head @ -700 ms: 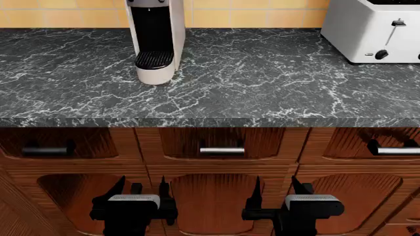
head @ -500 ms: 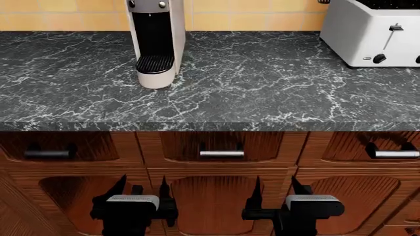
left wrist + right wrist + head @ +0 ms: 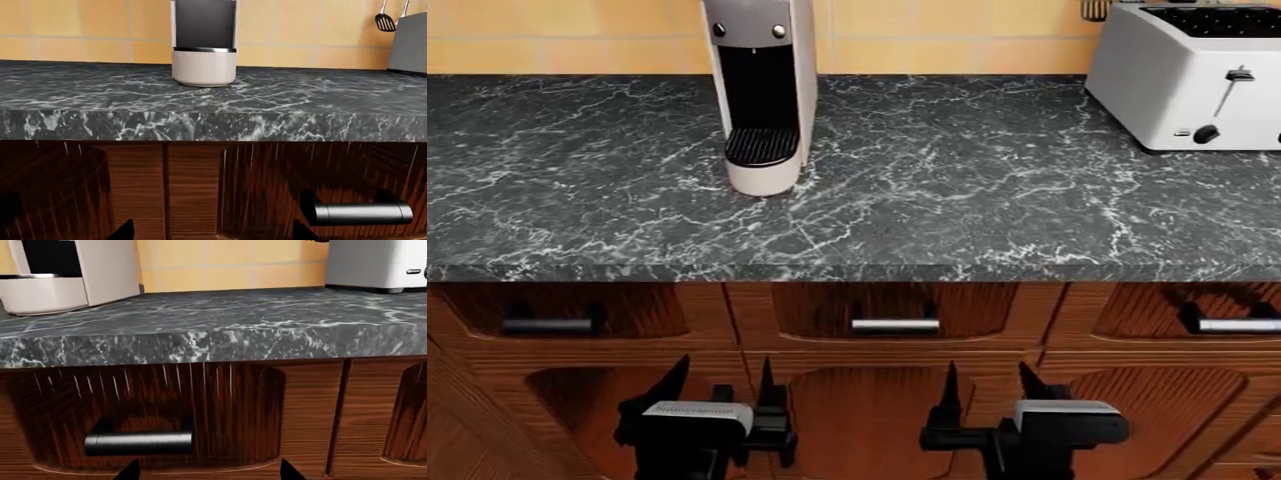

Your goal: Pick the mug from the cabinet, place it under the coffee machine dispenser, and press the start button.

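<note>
While both arms hang low at the bottom of the head frame, in front of the wooden cabinet fronts (image 3: 868,400), nothing is in hand. The left gripper (image 3: 718,385) stands released, fingers spread and empty; the right gripper (image 3: 985,385) likewise.

The mug shows in no view, so it is presumably behind a closed door. My judgement: step one, fetching it, is not begun.

The coffee machine (image 3: 763,90) stands upper left of centre on the dark marble counter (image 3: 961,190), its round drip tray (image 3: 761,146) bare.

The next move calls for finding and opening the right cabinet; which one, I cannot tell.

Count:
- one coffee machine
- one toaster (image 3: 1201,75), upper right
- three drawer handles (image 3: 894,325) across the head frame
- two grippers
- no mug
</note>
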`<state>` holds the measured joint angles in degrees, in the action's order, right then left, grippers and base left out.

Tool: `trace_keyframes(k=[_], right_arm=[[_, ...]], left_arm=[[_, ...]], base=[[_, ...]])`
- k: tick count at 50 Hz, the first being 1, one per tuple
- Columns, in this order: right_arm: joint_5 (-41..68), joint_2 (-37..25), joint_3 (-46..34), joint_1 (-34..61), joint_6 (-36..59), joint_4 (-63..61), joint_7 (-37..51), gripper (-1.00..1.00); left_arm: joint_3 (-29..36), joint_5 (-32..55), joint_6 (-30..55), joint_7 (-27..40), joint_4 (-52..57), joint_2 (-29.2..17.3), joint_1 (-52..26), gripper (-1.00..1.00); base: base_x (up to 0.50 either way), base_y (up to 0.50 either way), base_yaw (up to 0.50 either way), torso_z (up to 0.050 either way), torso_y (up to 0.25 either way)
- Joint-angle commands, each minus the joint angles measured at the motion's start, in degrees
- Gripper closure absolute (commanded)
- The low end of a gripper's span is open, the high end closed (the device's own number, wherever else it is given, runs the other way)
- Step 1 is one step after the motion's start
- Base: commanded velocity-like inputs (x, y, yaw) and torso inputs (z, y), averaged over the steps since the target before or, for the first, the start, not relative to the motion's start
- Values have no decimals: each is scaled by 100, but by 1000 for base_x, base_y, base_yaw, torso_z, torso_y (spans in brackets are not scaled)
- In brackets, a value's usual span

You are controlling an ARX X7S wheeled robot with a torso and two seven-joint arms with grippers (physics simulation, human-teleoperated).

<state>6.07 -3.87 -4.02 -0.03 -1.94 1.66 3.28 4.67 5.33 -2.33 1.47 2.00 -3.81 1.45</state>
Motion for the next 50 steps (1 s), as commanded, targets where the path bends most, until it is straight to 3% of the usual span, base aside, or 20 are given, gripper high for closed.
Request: trace_keyframes(k=[1,8,16,27,34,45,47,49,50], right_arm=[[-301,-126,-246,11,82,-8,274,-100],[-241,-171,-297,36,76,41,318,-100],[-218,-229,-363,56,169,-44,381,-100],[-200,-274,-450,85,165,19,458,-100],[-192,-298,-505,79,141,40,505,-100],[-40,-342,-550,38,158,-65,493,-100],[-186,-460,-573,-24,601,-826,616,-100],[-139,-844,-481,251,2118,-2545,541,-100],[20,-1106,-320,765,2977,-3405,417,-100]], left_arm=[[68,97,92,162,-46,-69,-22,-100],[64,248,45,205,-46,-84,-42,-100],[82,403,120,220,-8,-142,-89,-100],[235,211,271,477,-189,-192,-153,-100],[314,127,-341,552,-353,-191,-82,-100],[434,205,-67,592,-304,-278,-75,-100],[414,175,-184,618,75,-329,-166,-100],[244,413,837,725,1253,-471,-898,-100],[61,573,1575,894,1851,-524,-1674,-100]], base=[[0,500,0,0,0],[0,500,0,4,0],[0,500,0,50,0],[0,500,0,0,0],[0,500,0,0,0],[12,488,0,0,0],[0,0,0,0,0],[0,0,0,0,0],[0,0,0,0,0]])
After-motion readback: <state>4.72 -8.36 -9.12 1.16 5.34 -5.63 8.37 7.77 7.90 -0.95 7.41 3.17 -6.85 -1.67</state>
